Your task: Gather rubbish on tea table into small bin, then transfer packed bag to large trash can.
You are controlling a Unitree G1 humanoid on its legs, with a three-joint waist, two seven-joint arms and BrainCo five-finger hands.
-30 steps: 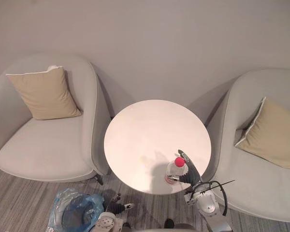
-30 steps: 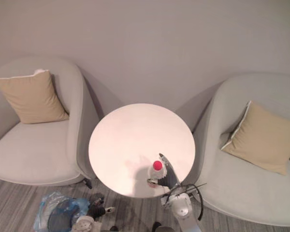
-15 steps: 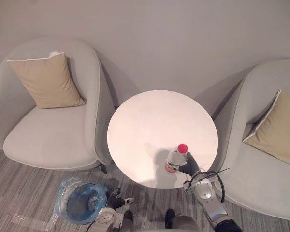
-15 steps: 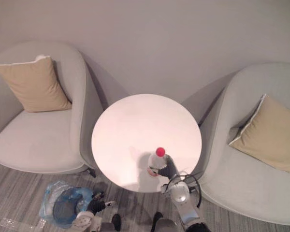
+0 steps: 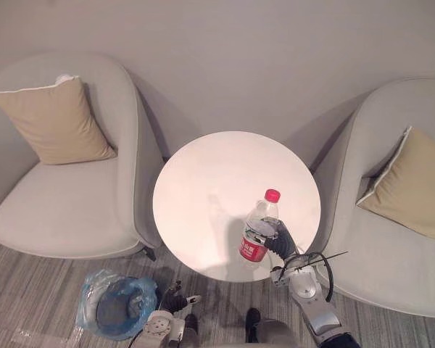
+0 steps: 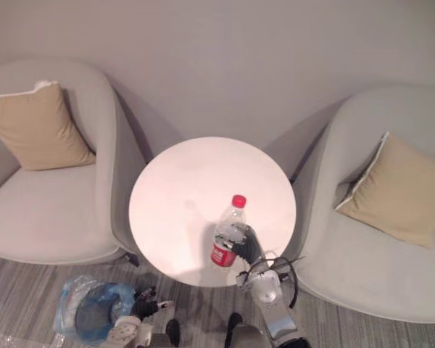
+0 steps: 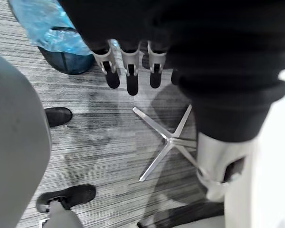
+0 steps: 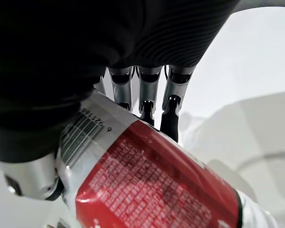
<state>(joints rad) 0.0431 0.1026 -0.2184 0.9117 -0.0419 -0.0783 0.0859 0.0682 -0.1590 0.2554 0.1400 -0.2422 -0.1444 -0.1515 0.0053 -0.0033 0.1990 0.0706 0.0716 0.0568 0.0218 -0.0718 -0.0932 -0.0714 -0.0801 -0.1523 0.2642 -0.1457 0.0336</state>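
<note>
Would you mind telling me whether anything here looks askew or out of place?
Only the bottle stands out: it leans in the right hand, whose fingers curl round its label, over the near edge of the round table. Nothing looks spilled; its red cap is on.

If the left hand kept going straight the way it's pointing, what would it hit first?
Probably the grey striped carpet, just short of the silver star-shaped table foot. The left hand points beside the blue-bagged bin, not at it; depth is unclear.
</note>
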